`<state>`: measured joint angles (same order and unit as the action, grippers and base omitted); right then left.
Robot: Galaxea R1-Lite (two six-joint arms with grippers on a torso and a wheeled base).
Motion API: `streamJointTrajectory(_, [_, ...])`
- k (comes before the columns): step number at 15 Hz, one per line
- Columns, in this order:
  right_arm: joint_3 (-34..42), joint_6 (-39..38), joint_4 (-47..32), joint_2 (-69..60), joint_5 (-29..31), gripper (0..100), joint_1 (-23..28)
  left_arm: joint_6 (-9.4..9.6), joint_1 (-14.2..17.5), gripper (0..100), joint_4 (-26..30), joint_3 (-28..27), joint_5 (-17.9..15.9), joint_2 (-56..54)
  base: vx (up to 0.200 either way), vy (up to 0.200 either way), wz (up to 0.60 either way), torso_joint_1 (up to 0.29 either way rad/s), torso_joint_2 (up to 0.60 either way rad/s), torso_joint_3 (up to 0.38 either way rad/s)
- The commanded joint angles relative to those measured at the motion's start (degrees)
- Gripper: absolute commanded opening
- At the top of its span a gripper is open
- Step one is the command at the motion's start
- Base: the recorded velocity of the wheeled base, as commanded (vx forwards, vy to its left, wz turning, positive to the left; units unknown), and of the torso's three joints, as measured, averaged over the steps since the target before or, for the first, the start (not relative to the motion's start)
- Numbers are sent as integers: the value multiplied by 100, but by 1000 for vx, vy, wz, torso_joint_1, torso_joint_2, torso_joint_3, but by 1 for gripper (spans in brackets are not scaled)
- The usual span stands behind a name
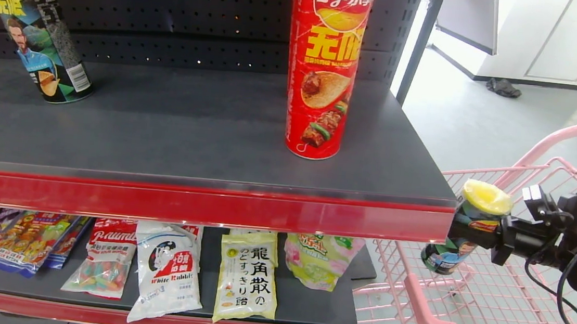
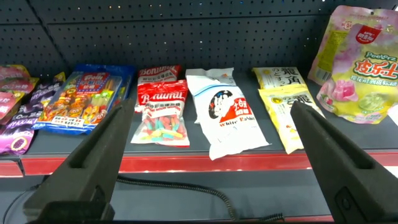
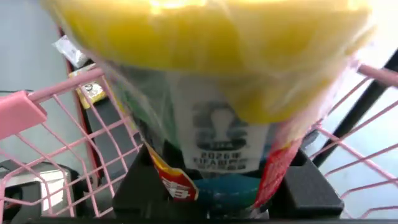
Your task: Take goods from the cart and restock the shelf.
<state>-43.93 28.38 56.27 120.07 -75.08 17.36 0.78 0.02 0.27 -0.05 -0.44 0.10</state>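
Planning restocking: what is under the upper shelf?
A lower shelf with snack bags, including a white bag and a yellow bag. In the head view the upper shelf hides their tops.

Your right gripper (image 1: 473, 234) is clamped around a yellow-lidded chip can (image 1: 446, 256), held tilted above the pink cart (image 1: 424, 312), just right of the shelf's red front edge. On the upper shelf (image 1: 166, 130) you see a red chip can (image 1: 321, 81) upright right of centre and a dark can (image 1: 43, 41) far left. Bags of sweets (image 1: 169, 271) lie on the lower shelf.
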Motion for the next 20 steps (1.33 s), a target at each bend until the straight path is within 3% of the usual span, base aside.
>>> streamJointTrajectory(1, [8, -175, -20, -836, 257, 0, 136, 1, -2, 100, 0, -4, 0, -1, 0, 0, 0, 0, 0, 0])
streamJointTrajectory(7, [351, -1704, -20, -2848, 547, 0, 655, 1, -2, 100, 0, -4, 0, -1, 0, 0, 0, 0, 0, 0])
streamJointTrajectory(10, [720, -2328, -20, -3727, 925, 0, 602, 1, -2, 100, 0, -4, 0, -1, 0, 0, 0, 0, 0, 0])
streamJointTrajectory(12, [1080, -2478, -37, -4281, 1329, 0, 329, 1, -2, 100, 0, -4, 0, -1, 0, 0, 0, 0, 0, 0])
streamJointTrajectory(15, [1669, -3014, -64, -5503, 2454, 0, -813, 1, 6, 100, 0, -4, 0, -1, 0, 0, 0, 0, 0, 0])
streamJointTrajectory(18, [1950, -3014, -99, -5977, 2534, 0, -1288, 1, 6, 100, 0, -4, 0, -1, 0, 0, 0, 0, 0, 0])
streamJointTrajectory(20, [2398, -3031, -160, -6346, 2525, 0, -1877, 1, 6, 100, 0, -4, 0, -1, 0, 0, 0, 0, 0, 0])
